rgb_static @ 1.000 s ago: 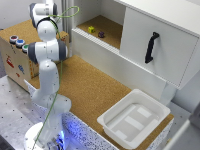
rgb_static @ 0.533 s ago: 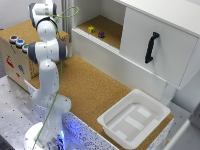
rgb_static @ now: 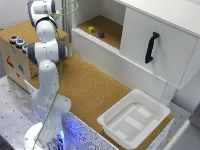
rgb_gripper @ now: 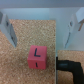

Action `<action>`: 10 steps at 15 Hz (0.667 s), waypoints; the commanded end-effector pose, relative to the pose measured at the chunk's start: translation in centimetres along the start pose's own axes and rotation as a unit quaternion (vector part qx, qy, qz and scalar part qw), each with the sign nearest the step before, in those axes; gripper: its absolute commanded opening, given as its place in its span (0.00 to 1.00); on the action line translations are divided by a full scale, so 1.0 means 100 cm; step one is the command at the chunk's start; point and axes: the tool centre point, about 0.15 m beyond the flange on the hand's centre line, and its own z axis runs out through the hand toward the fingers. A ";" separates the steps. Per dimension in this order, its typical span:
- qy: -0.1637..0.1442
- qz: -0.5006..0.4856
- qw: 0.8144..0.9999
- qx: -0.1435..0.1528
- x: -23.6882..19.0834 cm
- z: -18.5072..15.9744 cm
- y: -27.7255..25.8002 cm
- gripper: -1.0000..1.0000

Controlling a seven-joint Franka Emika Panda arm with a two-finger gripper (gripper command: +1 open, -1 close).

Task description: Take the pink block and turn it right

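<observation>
White arm [rgb_static: 47, 60] stands at nine o'clock beside the cork desk [rgb_static: 95, 90]; a white tray [rgb_static: 134, 119] sits at five o'clock. In the wrist view, the jaws [rgb_gripper: 42, 24] hang spread above the pink block [rgb_gripper: 37, 58], marked "L", not touching it.

Work surface [rgb_static: 95, 90]: cork-like board — rough, speckled, matt. Pink block [rgb_gripper: 37, 58]: smooth, matt faces with a printed black letter. White tray [rgb_static: 134, 118] and robot arm [rgb_static: 47, 55]: smooth plastic-looking shells, slightly glossy — the cabinet handle [rgb_static: 151, 47] is black, matt.
</observation>
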 end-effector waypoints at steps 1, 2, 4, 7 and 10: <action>0.000 0.000 1.000 0.000 0.000 0.000 0.000 1.00; 0.009 -0.023 1.000 -0.011 0.003 -0.006 0.003 1.00; 0.007 -0.089 0.996 -0.019 0.003 -0.017 0.012 1.00; -0.013 -0.162 0.987 -0.013 -0.006 -0.036 0.012 1.00; -0.042 -0.281 0.959 -0.005 -0.033 -0.059 -0.012 1.00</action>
